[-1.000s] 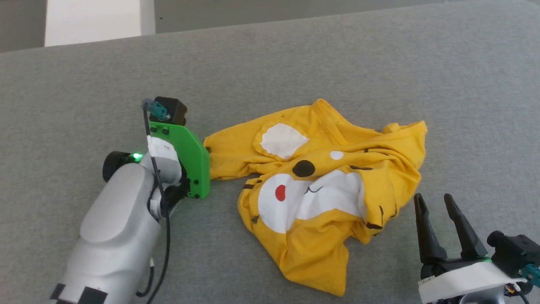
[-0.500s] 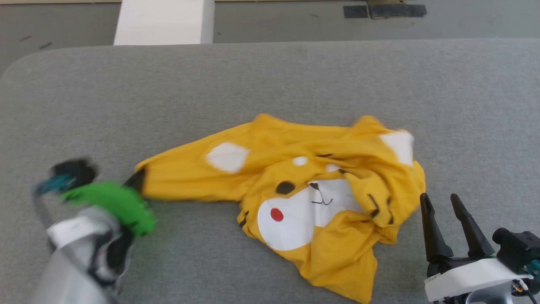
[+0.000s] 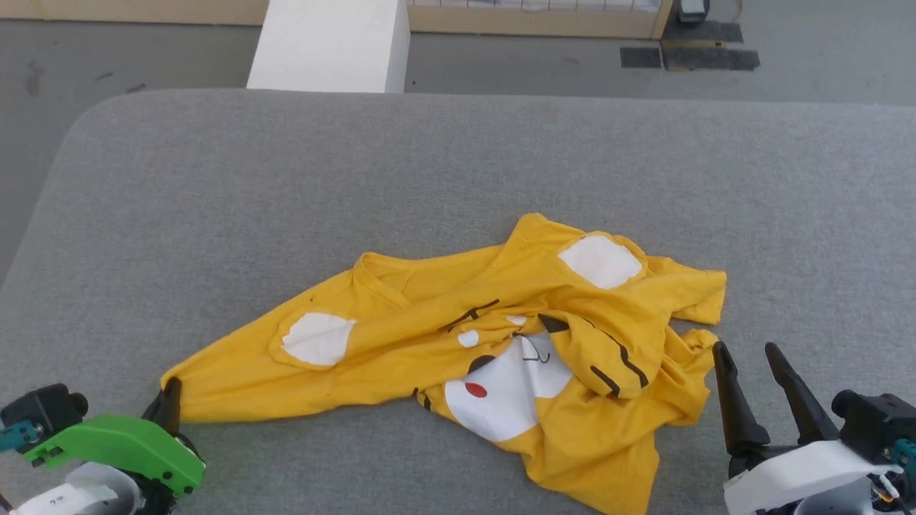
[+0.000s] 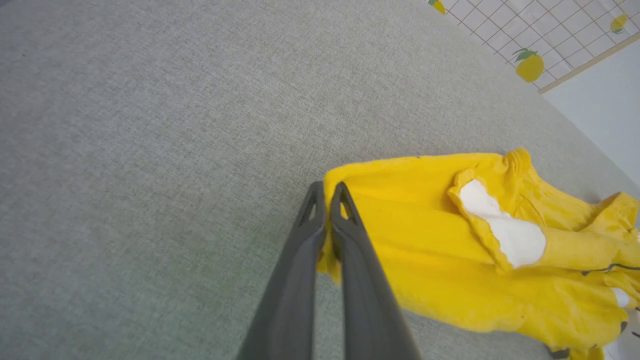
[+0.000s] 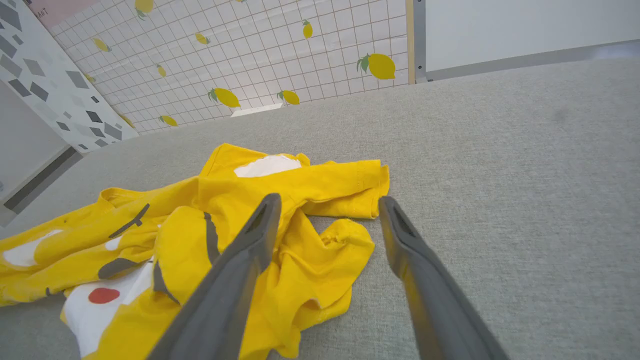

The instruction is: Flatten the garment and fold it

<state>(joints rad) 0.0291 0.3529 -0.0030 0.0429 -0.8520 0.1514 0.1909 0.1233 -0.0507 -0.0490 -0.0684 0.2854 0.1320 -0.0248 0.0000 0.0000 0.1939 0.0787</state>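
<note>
Grey surface (image 3: 458,157) carries the crumpled garment (image 3: 401,336), long axis left to right, stretched corner pointing left. My left end effector (image 3: 170,392) clamps that corner; my right end effector (image 3: 746,350), fingers apart, sits just beside its right edge.

Nothing legible anywhere. Faint dark marks on a white sticker (image 3: 63,495) low in the head view and on a pink wall panel (image 5: 50,9), too small to read.
</note>
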